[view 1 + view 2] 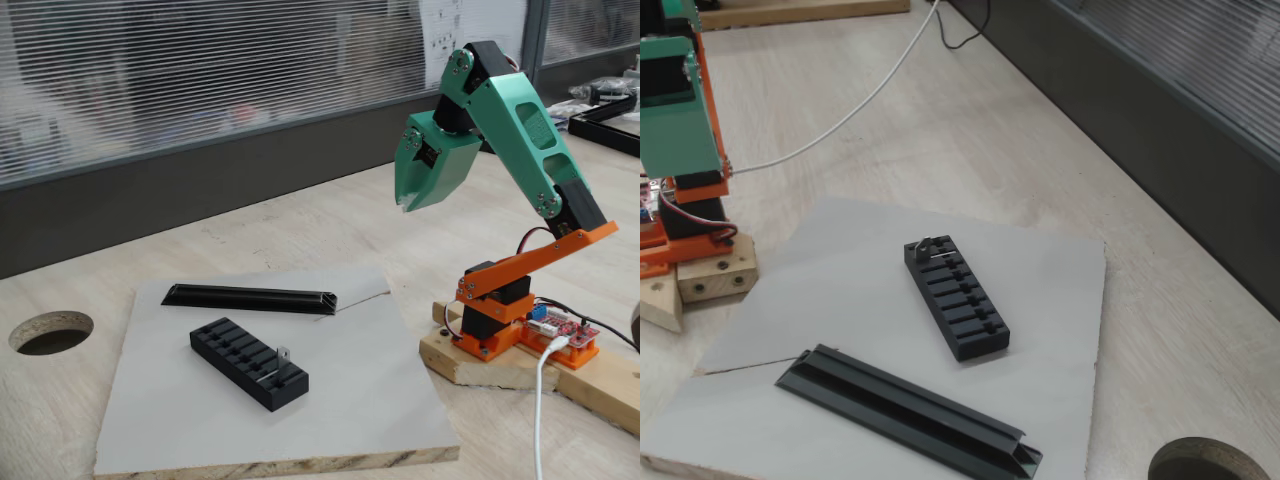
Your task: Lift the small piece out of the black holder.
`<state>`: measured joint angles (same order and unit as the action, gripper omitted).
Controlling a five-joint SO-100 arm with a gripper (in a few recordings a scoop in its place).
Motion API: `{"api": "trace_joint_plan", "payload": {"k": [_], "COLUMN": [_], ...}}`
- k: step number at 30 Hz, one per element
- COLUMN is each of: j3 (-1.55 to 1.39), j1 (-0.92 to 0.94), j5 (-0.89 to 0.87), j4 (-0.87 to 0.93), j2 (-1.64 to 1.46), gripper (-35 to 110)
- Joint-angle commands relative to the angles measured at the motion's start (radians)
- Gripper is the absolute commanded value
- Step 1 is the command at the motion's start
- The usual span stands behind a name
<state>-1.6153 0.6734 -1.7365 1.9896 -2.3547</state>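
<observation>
The black holder (248, 363) lay slantwise on the grey board (380, 400) that rested on the wooden tabletop (300, 215), roughly in the board's middle and a little toward its front edge in a fixed view. The small piece (283, 354) stood upright in a slot at the holder's end nearer the robot's base, its grey tab rising just above the black top; the same tab showed in both fixed views (928, 244), at the holder's end nearest the base. The long black profile bar (250, 297) lay apart from the holder, near the board's rear edge in a fixed view.

The green arm was folded high above the tabletop, with the hand (408, 203) hanging in the air past the board's right rear corner, well apart from the holder and holding nothing. Its fingertips seemed to be close together, though from this angle I could not tell for certain whether they met. A round hole (50, 331) was cut in the tabletop beside the board's left edge.
</observation>
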Motion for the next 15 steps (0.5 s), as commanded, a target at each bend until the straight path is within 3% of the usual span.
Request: {"api": "trace_joint_plan", "payload": {"k": [1, 7, 15], "j3": [0.009, 0.009, 0.011], "j1": [-0.011, -0.173, -0.445], "j5": [-0.023, -0.094, -0.569], "j4": [0.021, 0.020, 0.020], "j2": [-0.083, -0.051, 0.041], "gripper": [8, 8, 8]}}
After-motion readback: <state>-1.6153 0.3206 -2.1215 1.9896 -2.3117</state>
